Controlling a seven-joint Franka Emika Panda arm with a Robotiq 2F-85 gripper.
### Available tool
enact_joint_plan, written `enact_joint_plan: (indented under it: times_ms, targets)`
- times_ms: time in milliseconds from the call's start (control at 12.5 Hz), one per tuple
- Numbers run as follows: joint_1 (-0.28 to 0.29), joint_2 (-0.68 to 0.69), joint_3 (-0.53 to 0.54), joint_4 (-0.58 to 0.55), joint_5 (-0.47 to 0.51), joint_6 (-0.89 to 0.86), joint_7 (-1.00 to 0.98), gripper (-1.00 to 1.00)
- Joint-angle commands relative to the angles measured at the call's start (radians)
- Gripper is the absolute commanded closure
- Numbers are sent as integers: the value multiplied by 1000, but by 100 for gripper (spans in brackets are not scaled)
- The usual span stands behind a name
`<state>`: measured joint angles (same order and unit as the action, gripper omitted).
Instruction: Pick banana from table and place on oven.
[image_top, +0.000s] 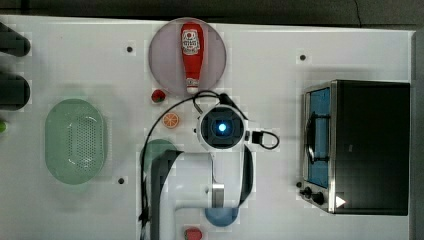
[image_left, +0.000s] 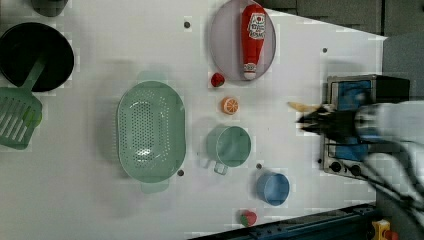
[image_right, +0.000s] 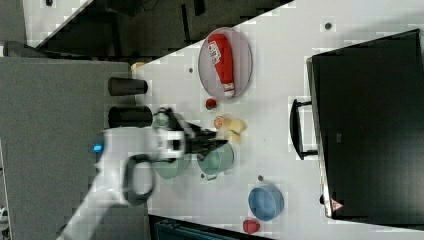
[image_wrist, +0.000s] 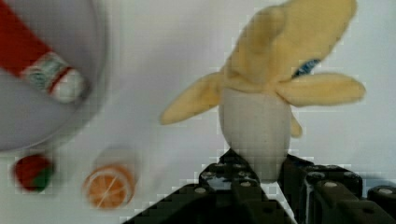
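Note:
The banana is a soft pale yellow toy with its peel flaps spread. My gripper is shut on its cream lower end, one black finger on each side. In the left view the banana sticks out past the gripper, which seems to hang above the white table. In the right view the banana shows beside the gripper, near the orange slice. The oven stands at the top view's right, its black top bare. My wrist covers the banana in the top view.
A ketchup bottle lies on a grey plate. Near it are a strawberry and the orange slice. A green colander, a green cup and a blue bowl stand on the table.

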<state>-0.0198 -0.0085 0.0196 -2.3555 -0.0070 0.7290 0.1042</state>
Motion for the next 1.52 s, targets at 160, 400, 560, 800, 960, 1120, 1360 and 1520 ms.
enact_joint_plan:
  times_ms: [160, 400, 560, 800, 960, 1120, 1360, 1520]
  targets:
    - [6, -146, -8, 204, 1, -338, 18, 59]
    - [-2, -160, -69, 374, 0, -543, 15, 59]
    - [-10, -139, -135, 444, -5, -588, -28, 59]
    - [-23, -75, -274, 492, -33, -582, -237, 59]
    - [-29, -17, -377, 508, -50, -540, -408, 59]
    - [-32, 45, -475, 509, -50, -445, -582, 59]
    - [-34, 147, -594, 510, -46, -289, -830, 59]
    - [-36, 200, -642, 511, -13, -234, -906, 59]
